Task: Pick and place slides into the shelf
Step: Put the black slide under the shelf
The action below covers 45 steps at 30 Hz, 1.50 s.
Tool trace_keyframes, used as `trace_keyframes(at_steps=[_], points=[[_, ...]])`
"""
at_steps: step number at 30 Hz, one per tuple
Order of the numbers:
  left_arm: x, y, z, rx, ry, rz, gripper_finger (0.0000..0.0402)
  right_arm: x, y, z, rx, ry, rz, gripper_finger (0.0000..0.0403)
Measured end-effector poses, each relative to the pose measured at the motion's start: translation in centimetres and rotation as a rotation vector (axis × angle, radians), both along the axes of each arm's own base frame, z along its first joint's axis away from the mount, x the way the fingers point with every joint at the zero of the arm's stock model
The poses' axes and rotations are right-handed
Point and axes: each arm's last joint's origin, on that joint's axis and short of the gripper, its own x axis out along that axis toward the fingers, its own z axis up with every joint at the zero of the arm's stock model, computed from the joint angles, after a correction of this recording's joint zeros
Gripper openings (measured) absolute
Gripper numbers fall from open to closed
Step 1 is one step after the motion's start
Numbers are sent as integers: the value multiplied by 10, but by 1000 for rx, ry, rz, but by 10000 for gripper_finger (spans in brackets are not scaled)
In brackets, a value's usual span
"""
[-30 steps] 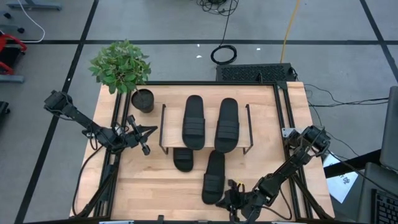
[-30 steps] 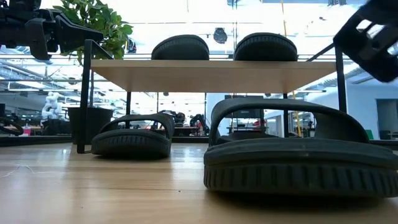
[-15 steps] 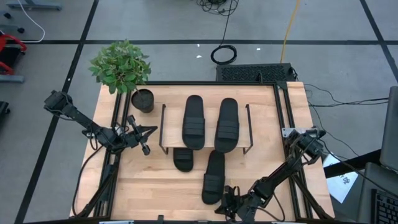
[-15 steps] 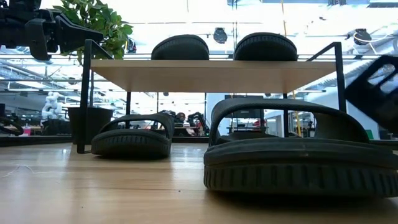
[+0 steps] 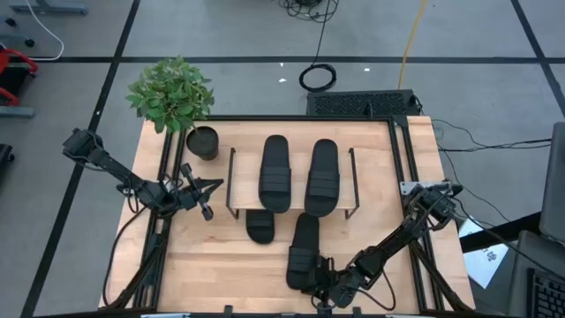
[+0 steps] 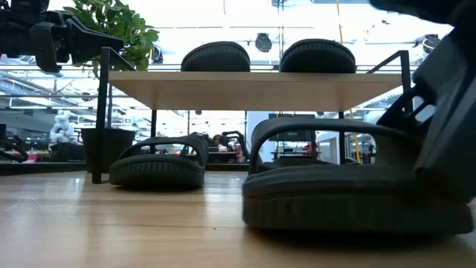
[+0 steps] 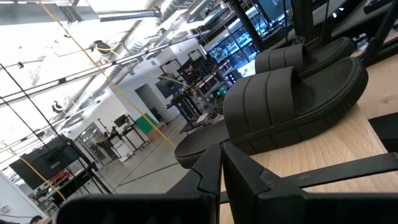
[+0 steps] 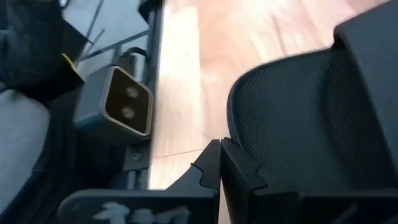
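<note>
The shelf point(image 5: 291, 210) stands mid-table with two black slides point(image 5: 275, 172) point(image 5: 322, 177) on its top board. A third slide point(image 5: 259, 227) lies on the table, partly under the board. The fourth slide point(image 5: 303, 252) lies toward the near edge, heel toward the shelf; in the low view it point(image 6: 349, 190) is big and close. My right gripper point(image 5: 320, 276) is shut, low at this slide's toe end point(image 8: 298, 118). My left gripper point(image 5: 212, 187) hovers shut to the left of the shelf, and its wrist view looks at a slide point(image 7: 292, 106). My right gripper has its shut fingers point(image 8: 239, 171) level beside the toe end point(image 8: 249, 134) of the near slide, coming from the table's near right. The slide lies flat on the table. I cannot tell whether the fingers touch it.
A potted plant point(image 5: 177, 102) stands at the far left corner beside the shelf. Black frame rails point(image 5: 163, 238) run along the table's left and right sides. A small camera block point(image 8: 127, 102) sits at the near edge. Bare wood point(image 5: 221, 265) lies near left.
My right gripper has come down and moved toward the table's left, from beyond the near slide's toe to right beside it. In the low view it dropped from the upper right to table height against the slide. The slides and my left arm have kept still.
</note>
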Motion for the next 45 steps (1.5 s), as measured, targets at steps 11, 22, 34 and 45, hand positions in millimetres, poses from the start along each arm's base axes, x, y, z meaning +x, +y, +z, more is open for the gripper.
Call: trace_keyframes(at_steps=[11,22,34,45], points=[[0,0,0,-1,0,0,24,9,-17,-4,-56,38,-59,0],[0,0,0,-1,0,1,24,8,-25,-9,-107,88,-112,0],[0,0,0,-1,0,1,24,10,-35,-12,-178,102,-178,0],[0,0,0,-4,0,0,24,9,-39,-14,-192,113,-257,0]])
